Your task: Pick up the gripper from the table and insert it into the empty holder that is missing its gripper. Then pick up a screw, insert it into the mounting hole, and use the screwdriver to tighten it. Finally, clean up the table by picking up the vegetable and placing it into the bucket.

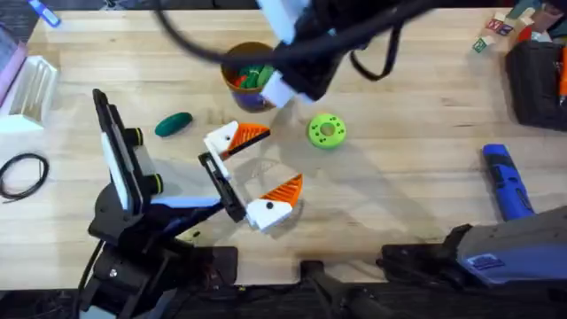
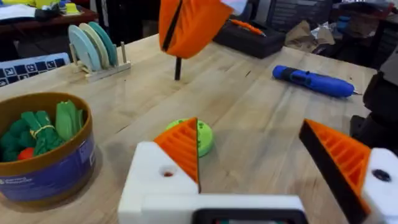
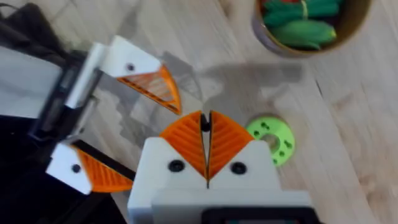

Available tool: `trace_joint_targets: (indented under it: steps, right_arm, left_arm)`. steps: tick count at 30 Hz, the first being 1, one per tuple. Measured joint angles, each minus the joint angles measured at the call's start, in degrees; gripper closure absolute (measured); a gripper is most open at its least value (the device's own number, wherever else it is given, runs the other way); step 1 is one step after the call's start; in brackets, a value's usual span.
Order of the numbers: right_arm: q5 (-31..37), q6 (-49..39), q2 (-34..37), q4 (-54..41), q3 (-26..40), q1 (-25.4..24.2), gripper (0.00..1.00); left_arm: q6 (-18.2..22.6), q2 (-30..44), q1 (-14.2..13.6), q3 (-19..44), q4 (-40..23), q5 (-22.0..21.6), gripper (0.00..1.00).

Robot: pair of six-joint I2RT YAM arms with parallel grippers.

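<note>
Wooden table (image 1: 416,115) bears the bucket (image 1: 250,78) of green toys; right jaws closed, left jaws open

The blurred right arm (image 1: 310,44) partly hides the bucket (image 1: 241,89).

The left claw (image 1: 255,170) sits low near the middle, its orange-tipped fingers spread wide, pointing toward 2 o'clock. The right arm reaches across to 12 o'clock, raised and blurred; its claw (image 3: 206,134) looks pressed closed, seemingly on something small and dark.
</note>
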Motion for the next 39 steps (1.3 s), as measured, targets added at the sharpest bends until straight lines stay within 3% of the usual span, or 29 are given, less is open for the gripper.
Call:
trace_joint_targets:
  steps: [12,39]
  right_arm:
    - [-1.18,-0.17,0.31,4.35,0.0,10.82,0.995]
    - [0.82,-1.46,4.57,6.61,0.02,11.1,0.995]
  left_arm:
    - [0.0,0.02,0.0,0.0,0.0,0.0,0.013]
    - [-0.22,0.02,0.0,0.0,-0.04,0.01,0.013]
